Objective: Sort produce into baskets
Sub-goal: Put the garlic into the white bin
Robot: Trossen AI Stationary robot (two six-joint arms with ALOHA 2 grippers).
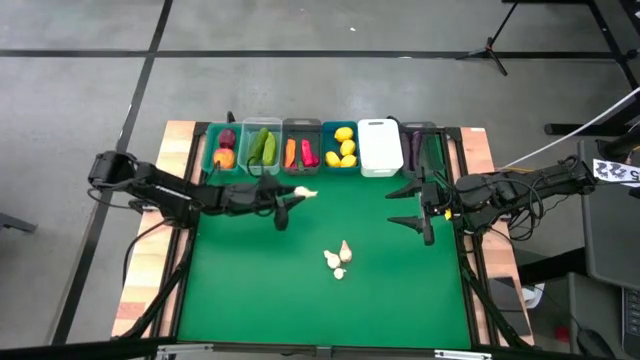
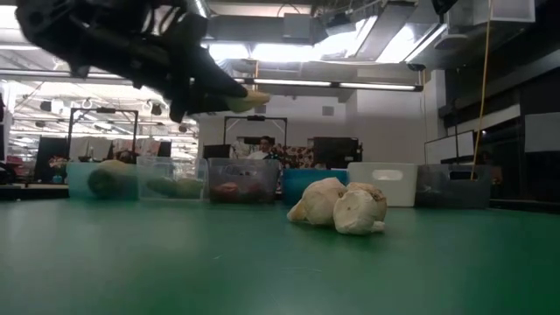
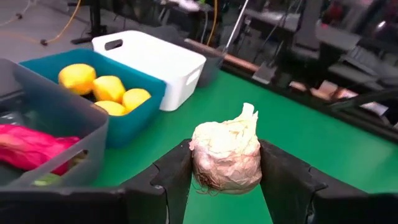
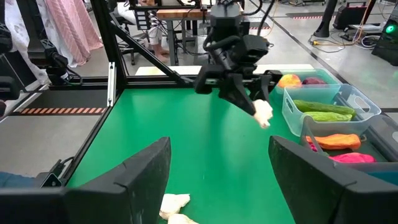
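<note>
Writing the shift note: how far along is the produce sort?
Mostly done: the bins hold beet, cucumbers, carrot, pepper, lemons and eggplants. In hand: the left gripper holds one garlic above the mat near the bins. Left: the garlic cluster mid-mat; the white bin looks empty. The right gripper waits open.

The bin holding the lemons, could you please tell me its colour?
Blue bin, clearest in the left wrist view, with yellow lemons inside.

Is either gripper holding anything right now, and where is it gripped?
The left gripper holds a garlic bulb, pinched across its fat sides, tip pointing away. The right gripper is open and holds nothing.
</note>
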